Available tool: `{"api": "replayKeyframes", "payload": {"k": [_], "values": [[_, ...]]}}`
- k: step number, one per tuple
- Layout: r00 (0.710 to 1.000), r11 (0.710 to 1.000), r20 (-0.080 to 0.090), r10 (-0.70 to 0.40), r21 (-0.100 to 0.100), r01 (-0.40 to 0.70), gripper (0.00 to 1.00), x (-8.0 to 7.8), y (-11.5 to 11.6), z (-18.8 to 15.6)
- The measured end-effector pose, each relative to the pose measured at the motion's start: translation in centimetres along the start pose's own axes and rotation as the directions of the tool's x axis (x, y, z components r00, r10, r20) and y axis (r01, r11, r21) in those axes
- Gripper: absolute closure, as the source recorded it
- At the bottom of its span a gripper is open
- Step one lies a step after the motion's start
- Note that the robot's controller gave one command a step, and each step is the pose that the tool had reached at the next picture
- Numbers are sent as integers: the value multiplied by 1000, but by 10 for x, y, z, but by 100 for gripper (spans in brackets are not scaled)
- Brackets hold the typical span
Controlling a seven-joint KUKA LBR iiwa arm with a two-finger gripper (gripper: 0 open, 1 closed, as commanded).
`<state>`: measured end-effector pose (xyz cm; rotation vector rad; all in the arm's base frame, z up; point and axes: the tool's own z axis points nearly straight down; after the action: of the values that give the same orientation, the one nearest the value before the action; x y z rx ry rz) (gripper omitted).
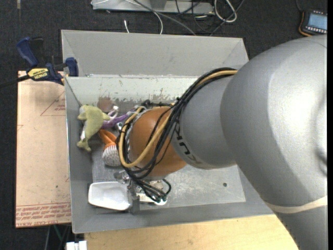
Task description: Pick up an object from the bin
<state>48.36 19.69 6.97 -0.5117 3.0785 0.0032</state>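
Orange-covered wrist (pixel 153 139) low in grey bin (pixel 156 56); jaws sit just right of a white shallow tray (pixel 108 196) on the bin floor, perhaps touching its edge; wide or narrow, cannot tell, cables hide them; green plush toy (pixel 92 121) well behind the tray; orange piece (pixel 107 136) and pale brush-like thing (pixel 111 155) between toy and tray.

The bin (pixel 208 185) holds one green toy (pixel 92 120) at its left edge, one white dish (pixel 106 196) near the front-left corner, and one orange piece (pixel 107 136), one purple piece (pixel 118 120) and one pale piece (pixel 110 155) between them.
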Motion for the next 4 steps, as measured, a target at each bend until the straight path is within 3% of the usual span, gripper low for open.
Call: {"api": "replayKeyframes", "payload": {"k": [2,3,4], "values": [[1000,1000,-3,1,0,-1,100,1,0,-8],[1000,1000,-11,1,0,-1,100,2,0,-36],[1000,1000,1,1,-1,-1,100,-1,1,-67]]}}
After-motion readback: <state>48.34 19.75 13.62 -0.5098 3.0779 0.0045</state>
